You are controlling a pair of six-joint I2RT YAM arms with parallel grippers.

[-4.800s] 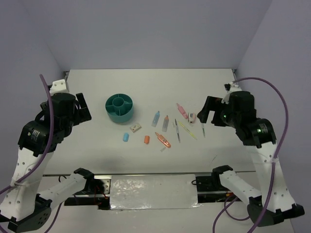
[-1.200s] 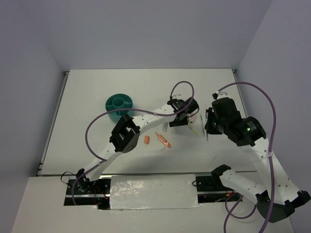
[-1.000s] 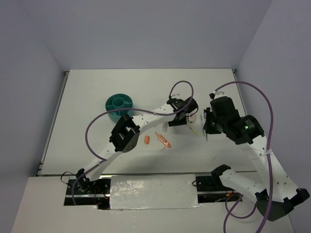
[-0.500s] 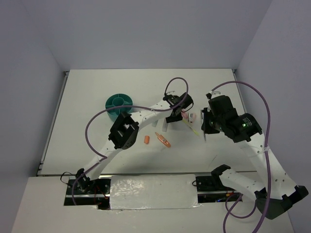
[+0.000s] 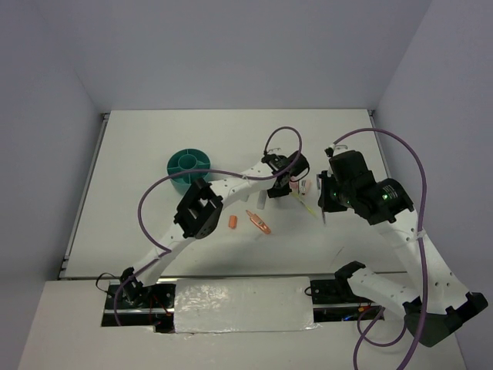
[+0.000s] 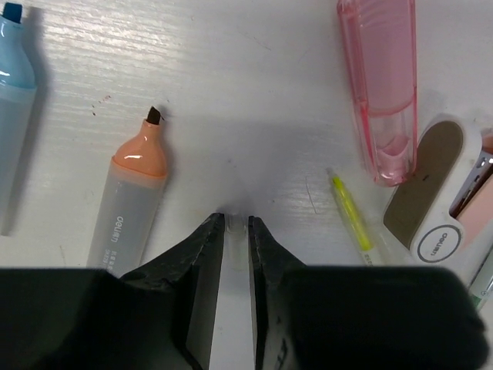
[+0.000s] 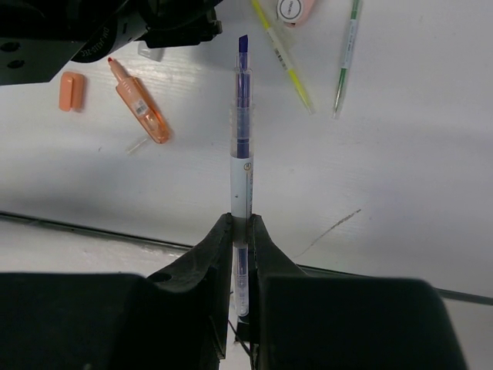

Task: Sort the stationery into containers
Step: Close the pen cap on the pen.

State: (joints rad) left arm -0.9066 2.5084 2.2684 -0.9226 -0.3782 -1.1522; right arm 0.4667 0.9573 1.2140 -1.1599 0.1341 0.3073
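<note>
My left gripper [image 6: 236, 225] is down on the table among the stationery, its jaws drawn in close on a small clear cap [image 6: 235, 222]. Beside it lie an orange marker [image 6: 131, 208], a blue marker [image 6: 11, 116], a pink marker [image 6: 381, 85] and a yellow pen [image 6: 353, 216]. My right gripper [image 7: 240, 220] is shut on a purple pen [image 7: 242, 154], held above the table. The round teal container [image 5: 190, 168] stands at the left, away from both grippers. The left gripper [image 5: 279, 189] and right gripper [image 5: 325, 204] are close together.
An orange eraser [image 5: 232, 222] and another orange marker [image 5: 258, 222] lie near the middle. A pink and white tape dispenser [image 6: 435, 208] sits right of the left gripper. A green pen [image 7: 347, 54] lies farther right. Purple cables loop over both arms.
The left gripper's jaws have narrowed around the small clear cap and its arm has moved a long way down and across. The right arm has taken hold of the purple pen and barely moved.
</note>
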